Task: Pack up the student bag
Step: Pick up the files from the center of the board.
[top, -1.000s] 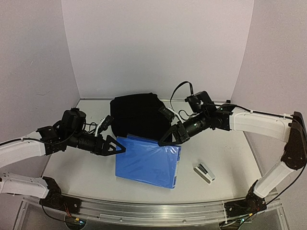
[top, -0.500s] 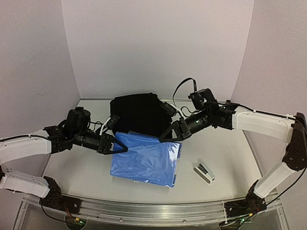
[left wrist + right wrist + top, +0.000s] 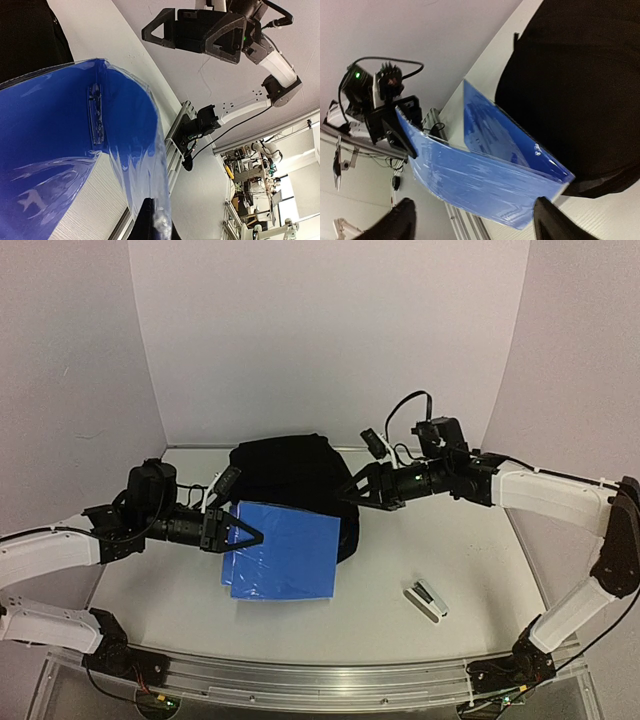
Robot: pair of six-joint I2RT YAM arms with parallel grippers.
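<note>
Backpack at the back centre of my white table (image 3: 480, 570): the black soft fabric student bag (image 3: 285, 475) sits slumped between my two arms. My left gripper (image 3: 248, 538) is clamped on the left edge of a glossy blue plastic folder (image 3: 285, 555), holding it partly open just in front of the bag, its far edge overlapping the bag's front from above. My right gripper (image 3: 347, 492) hangs over the bag's right side, jaws spread wide, gripping nothing. A small white and black stapler (image 3: 425, 598) lies on the table, well apart from the folder.
</note>
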